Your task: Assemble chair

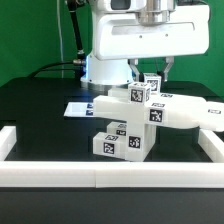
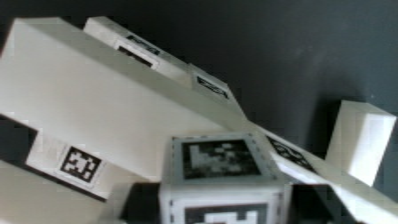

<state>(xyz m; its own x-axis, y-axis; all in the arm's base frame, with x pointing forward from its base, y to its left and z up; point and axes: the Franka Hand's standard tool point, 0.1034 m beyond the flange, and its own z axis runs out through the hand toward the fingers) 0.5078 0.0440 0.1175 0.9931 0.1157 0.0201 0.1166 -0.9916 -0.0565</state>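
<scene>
Nearest in the exterior view, a long low white border rail point(image 1: 110, 178) is seen running across the front of the black table point(image 1: 40, 110), with short returns at both ends.

Behind the rail, near the table's middle, the partly built chair point(image 1: 135, 122) is found. A chunky white block point(image 1: 122, 142) with two marker tags on its front face sits lowest, on the table. Above it a long white slab point(image 1: 175, 113) is laid, reaching toward the exterior view's right. On top, a small tagged cube-like post point(image 1: 138, 94) is seen, slightly tilted.

Farther back, toward the exterior view's left, the marker board point(image 1: 80, 108) is noted lying flat on the table (partly hidden by the chair parts).

Farthest, the white arm is seen above the chair, with the gripper point(image 1: 150, 72) lowered just behind the top post. The dark fingers point(image 1: 167, 68) are only partly visible; whether they are clamped on a part or merely stand close to it cannot be told.

In the wrist view, the tagged post point(image 2: 222, 185) fills the foreground, with the broad white slab point(image 2: 107, 90) slanting behind it over the dark table. Two dark fingertips are shown there, on either side of the post.
</scene>
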